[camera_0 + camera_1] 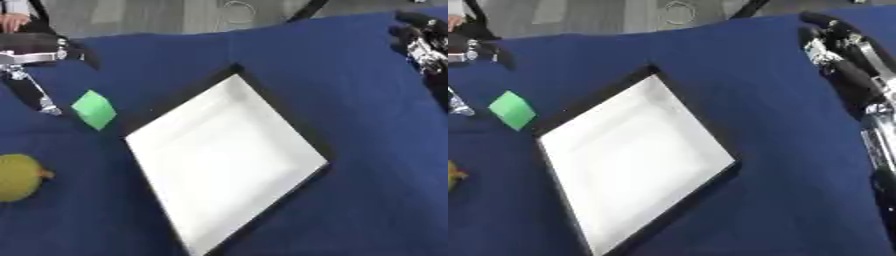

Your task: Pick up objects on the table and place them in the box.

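The green block [94, 109] lies on the blue cloth [367, 165] just left of the empty white box [229, 160], with the left hand [31, 75] close beside it (fingers unclear), while the right hand [833, 45], fingers relaxed, hangs far right, well apart.

Bench [350, 100]: plain dark blue cloth, no pattern. Box [227, 160]: white inside, black rim. Cube [94, 109]: bright green. Fruit [17, 177]: yellow-green with a small orange-brown tip. Right robot hand [833, 42]: black with silver parts. Left robot hand [31, 50]: black and silver. Floor [175, 15] beyond the bench: grey.
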